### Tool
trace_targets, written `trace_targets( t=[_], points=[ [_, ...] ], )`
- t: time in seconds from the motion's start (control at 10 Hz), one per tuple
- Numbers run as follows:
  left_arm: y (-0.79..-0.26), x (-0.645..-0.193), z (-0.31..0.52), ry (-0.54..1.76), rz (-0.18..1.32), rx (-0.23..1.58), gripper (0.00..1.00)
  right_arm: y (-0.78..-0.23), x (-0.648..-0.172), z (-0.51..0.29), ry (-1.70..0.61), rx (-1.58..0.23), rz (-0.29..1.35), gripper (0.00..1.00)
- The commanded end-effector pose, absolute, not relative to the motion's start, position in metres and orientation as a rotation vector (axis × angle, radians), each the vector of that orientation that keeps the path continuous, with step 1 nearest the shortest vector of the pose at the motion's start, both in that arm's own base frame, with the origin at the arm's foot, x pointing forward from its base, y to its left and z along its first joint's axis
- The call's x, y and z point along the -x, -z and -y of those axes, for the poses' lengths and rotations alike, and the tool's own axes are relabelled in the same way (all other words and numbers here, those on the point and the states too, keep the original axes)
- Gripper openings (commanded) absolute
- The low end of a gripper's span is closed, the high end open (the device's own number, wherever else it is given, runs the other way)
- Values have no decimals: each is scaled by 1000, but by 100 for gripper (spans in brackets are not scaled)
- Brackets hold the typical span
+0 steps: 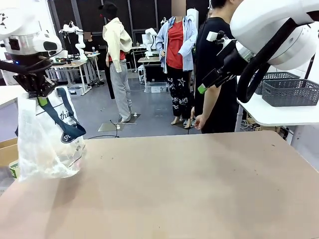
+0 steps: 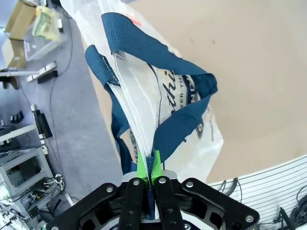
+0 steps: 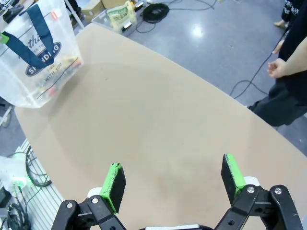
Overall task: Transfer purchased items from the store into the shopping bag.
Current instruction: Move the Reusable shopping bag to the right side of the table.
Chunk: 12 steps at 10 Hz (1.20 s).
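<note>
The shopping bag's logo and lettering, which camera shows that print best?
The right wrist view: the shopping bag faces that camera, so its round navy logo and script show best, though a strap covers part of them. The front view has the bag side-on, hanging from the left gripper, with a scrap of script. The left wrist view looks down the bag's pinched handles, with partial lettering.

whitish shopping bag (image 1: pixel 45 144), navy handles (image 2: pixel 168 129); tan table (image 1: pixel 189 189).

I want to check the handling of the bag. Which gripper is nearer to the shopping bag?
Left. The left gripper is shut on a blue strap of the shopping bag and holds it up at the table's left edge. The right gripper is open, high on the right side, far from the bag.
</note>
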<state>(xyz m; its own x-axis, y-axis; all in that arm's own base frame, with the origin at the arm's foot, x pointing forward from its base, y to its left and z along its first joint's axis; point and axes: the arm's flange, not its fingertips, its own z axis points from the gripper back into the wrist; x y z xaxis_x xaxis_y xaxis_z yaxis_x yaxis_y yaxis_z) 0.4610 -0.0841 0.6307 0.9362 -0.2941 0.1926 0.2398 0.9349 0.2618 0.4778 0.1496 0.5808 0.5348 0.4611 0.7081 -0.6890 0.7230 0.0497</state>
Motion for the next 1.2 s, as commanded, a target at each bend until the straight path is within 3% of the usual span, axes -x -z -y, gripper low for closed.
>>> trace_targets(
  t=[0.0,0.3,0.7,1.1],
  points=[
    [-643,-460,85,274,248,-238,0,-578,-474,-148,-705,-328,724,100],
    [-633,-477,70,326,322,-346,0,-578,-474,-148,-705,-328,724,100],
    [-628,-501,19,341,403,-356,0,-578,-474,-148,-705,-328,724,100],
    [-591,-514,-24,371,460,-331,0,-578,-474,-148,-705,-328,724,100]
  ],
)
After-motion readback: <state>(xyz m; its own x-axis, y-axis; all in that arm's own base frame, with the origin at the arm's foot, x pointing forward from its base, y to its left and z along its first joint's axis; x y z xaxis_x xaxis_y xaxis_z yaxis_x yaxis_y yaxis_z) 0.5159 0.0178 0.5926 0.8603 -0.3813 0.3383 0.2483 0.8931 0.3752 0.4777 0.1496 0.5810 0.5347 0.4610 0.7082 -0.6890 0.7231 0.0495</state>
